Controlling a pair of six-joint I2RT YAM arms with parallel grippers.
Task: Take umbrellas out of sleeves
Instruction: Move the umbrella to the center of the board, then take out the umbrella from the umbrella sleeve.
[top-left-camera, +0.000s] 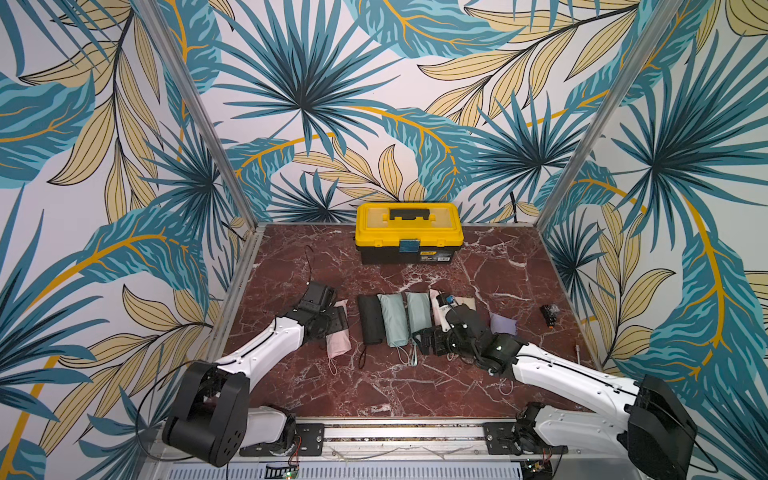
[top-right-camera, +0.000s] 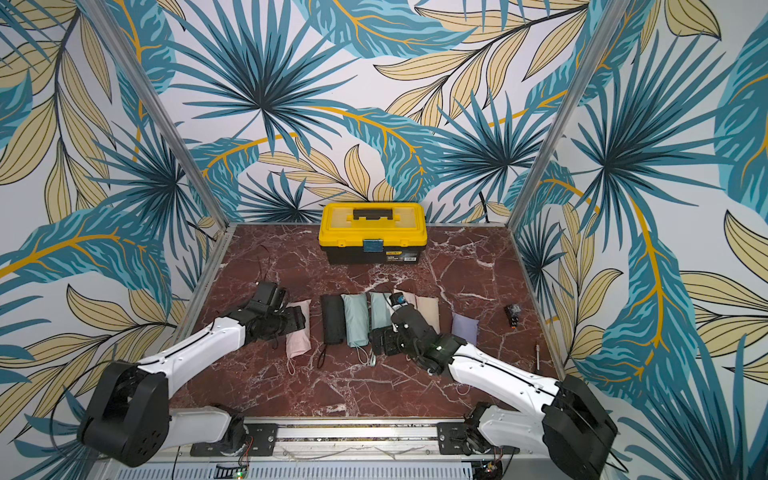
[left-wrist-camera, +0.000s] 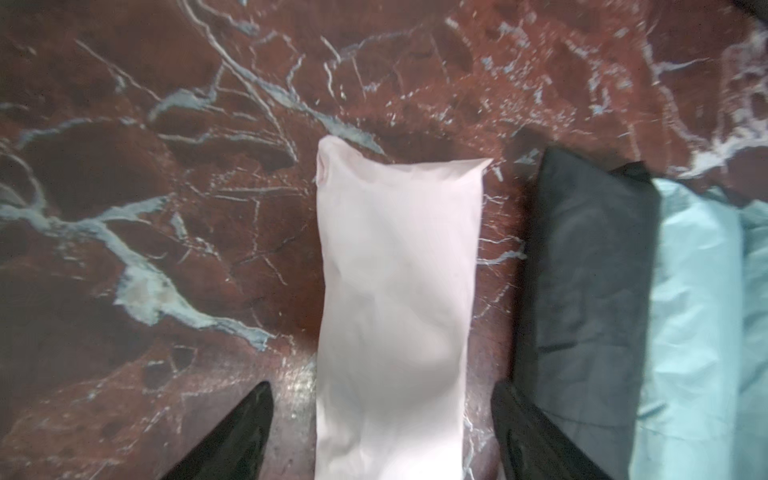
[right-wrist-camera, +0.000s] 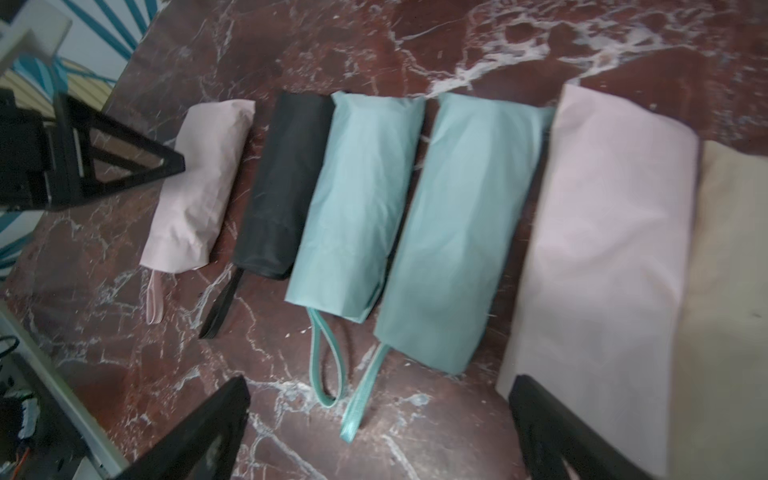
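Note:
Several filled sleeves lie side by side across the middle of the table: pink (top-left-camera: 338, 336), black (top-left-camera: 370, 318), two mint (top-left-camera: 392, 318) (top-left-camera: 417, 311), pink (right-wrist-camera: 602, 249), beige (right-wrist-camera: 731, 291) and lilac (top-left-camera: 503, 324). The umbrellas are hidden inside them; only wrist loops (right-wrist-camera: 328, 361) stick out at the near ends. My left gripper (left-wrist-camera: 380, 388) is open and low, with a finger on either side of the leftmost pink sleeve (left-wrist-camera: 395, 270), neither touching it. My right gripper (right-wrist-camera: 380, 380) is open above the second mint sleeve and the pink one beside it, holding nothing.
A yellow-lidded black toolbox (top-left-camera: 409, 232) stands shut at the back centre. At the right side lie a small black part (top-left-camera: 548, 311) and a thin metal tool (top-left-camera: 578, 353). Patterned walls close off the table at the back and on both sides.

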